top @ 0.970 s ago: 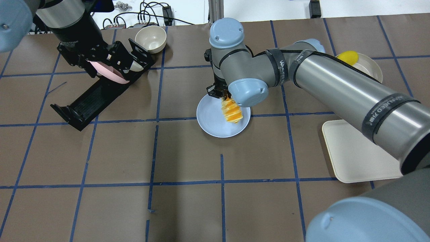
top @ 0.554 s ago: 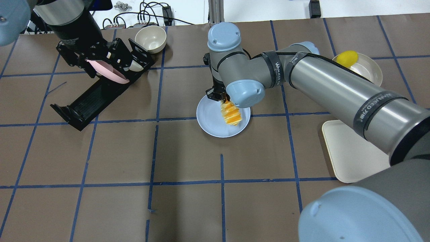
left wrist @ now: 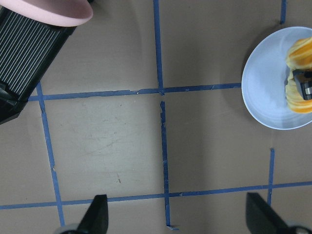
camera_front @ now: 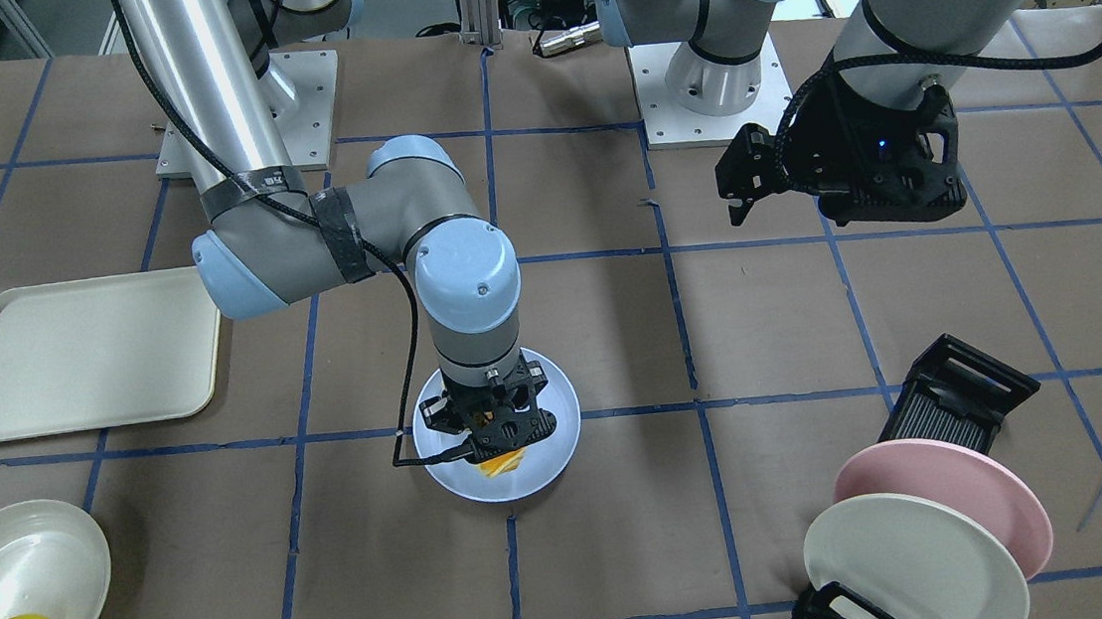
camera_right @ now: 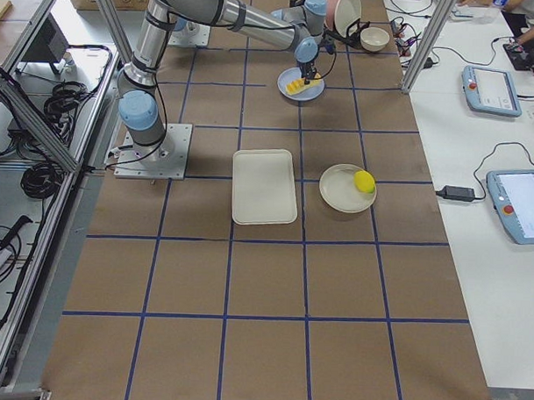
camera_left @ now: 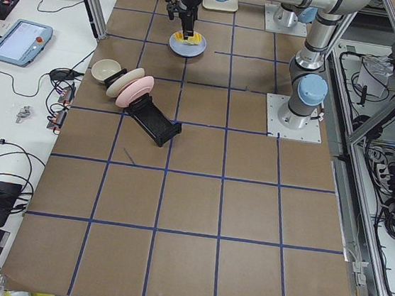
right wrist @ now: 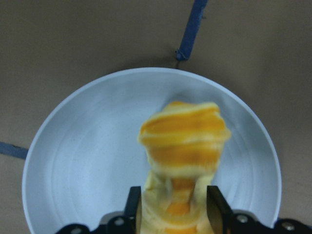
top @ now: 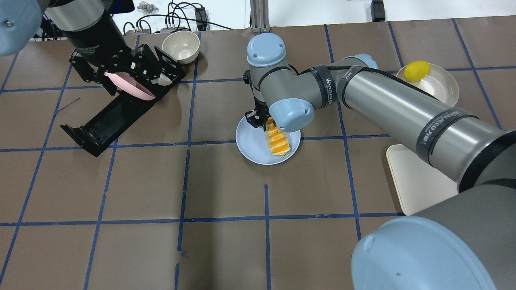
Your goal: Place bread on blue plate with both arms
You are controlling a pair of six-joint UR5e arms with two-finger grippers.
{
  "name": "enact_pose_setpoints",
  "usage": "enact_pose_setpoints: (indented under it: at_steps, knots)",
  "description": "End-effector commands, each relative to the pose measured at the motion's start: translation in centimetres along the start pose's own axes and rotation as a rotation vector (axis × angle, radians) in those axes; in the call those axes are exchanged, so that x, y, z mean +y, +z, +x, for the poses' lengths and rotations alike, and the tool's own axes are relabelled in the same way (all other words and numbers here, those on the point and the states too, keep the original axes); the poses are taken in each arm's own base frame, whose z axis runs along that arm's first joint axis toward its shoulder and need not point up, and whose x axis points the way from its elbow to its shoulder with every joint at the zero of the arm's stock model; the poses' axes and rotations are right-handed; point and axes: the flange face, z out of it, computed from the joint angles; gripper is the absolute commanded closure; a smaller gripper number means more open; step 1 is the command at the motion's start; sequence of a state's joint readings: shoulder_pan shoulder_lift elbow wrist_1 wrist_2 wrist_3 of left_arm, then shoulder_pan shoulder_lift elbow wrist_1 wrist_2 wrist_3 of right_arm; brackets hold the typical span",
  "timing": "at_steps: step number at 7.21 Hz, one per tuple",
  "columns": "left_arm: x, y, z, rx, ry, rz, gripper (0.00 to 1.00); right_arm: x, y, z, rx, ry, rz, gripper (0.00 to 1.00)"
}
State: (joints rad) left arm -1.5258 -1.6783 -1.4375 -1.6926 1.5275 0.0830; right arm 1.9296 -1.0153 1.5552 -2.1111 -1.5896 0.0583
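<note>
The striped orange and cream bread [top: 277,141] hangs nose-down in my right gripper [right wrist: 175,214], which is opening around its upper end. It is over the middle of the blue plate [top: 252,141], its lower end close to the plate surface [right wrist: 83,161]; I cannot tell whether it touches. The front view shows the bread [camera_front: 498,467] under the gripper above the plate [camera_front: 553,427]. My left gripper [left wrist: 178,222] is open and empty, held high over bare table, with the plate [left wrist: 263,92] far off to one side.
A black dish rack [top: 109,121] at the back left holds a pink plate [camera_front: 967,502] and a cream-white plate [camera_front: 912,557]. A cream bowl [top: 181,45] sits behind it. A lemon [top: 416,70] lies in a white bowl [top: 441,86]. A cream tray [top: 419,185] lies to the right.
My right arm has come down and a little leftward, bringing the bread lower over the blue plate. The left arm has hardly moved.
</note>
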Motion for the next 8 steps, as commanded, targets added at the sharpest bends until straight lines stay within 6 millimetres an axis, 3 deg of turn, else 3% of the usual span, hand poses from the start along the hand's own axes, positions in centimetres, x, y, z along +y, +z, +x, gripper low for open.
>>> enact_pose_setpoints:
  at_steps: [1, 2, 3, 4, 5, 6, 8]
  knots:
    - [0.0, 0.0, 0.0, 0.001, -0.001, -0.004, 0.00, 0.1, 0.0, -0.1, 0.002, -0.002, -0.013, 0.00]
    - [0.0, 0.0, 0.0, 0.000, -0.001, -0.002, 0.00, -0.2, -1.1, 0.0, 0.003, 0.000, -0.003, 0.00]
    - [0.0, 0.0, 0.0, 0.000, -0.001, -0.004, 0.00, -1.0, -4.8, 0.2, 0.013, -0.004, -0.015, 0.00]
    - [0.1, 0.1, 0.0, -0.001, -0.001, -0.005, 0.00, -2.5, -10.4, 0.7, 0.058, -0.020, -0.001, 0.00]
    - [0.0, 0.1, 0.0, -0.003, -0.003, -0.004, 0.00, -4.5, -14.7, 2.2, 0.209, -0.044, 0.069, 0.00]
    - [0.1, 0.1, -0.3, -0.035, -0.003, -0.005, 0.00, -6.0, -17.0, 3.5, 0.196, -0.011, 0.108, 0.00]
    - [0.2, 0.3, 0.0, -0.042, -0.027, -0.008, 0.00, -6.4, -19.8, 5.2, 0.152, 0.022, 0.151, 0.00]
